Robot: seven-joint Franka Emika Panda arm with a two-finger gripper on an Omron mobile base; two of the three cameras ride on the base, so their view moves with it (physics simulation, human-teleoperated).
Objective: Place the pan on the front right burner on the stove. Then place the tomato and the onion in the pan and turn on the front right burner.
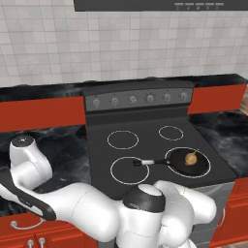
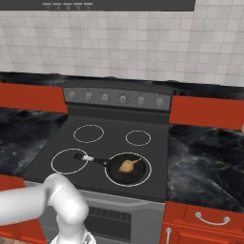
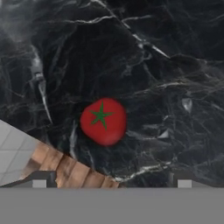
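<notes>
The pan (image 1: 188, 162) sits on the front right burner (image 2: 146, 178) of the stove (image 1: 145, 130), and the onion (image 2: 127, 165) lies inside it, so those steps look done. The gripper (image 3: 111, 183) hangs over the tomato (image 3: 103, 121) with its fingers wide apart and empty, likely to grab it. The tomato is round, shiny red, with a green star top, resting on the dark marble counter (image 3: 166, 61).

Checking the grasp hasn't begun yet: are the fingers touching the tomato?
Apart. In the hand view the tomato lies on the black marble counter, with bare counter between it and the open fingers.
</notes>
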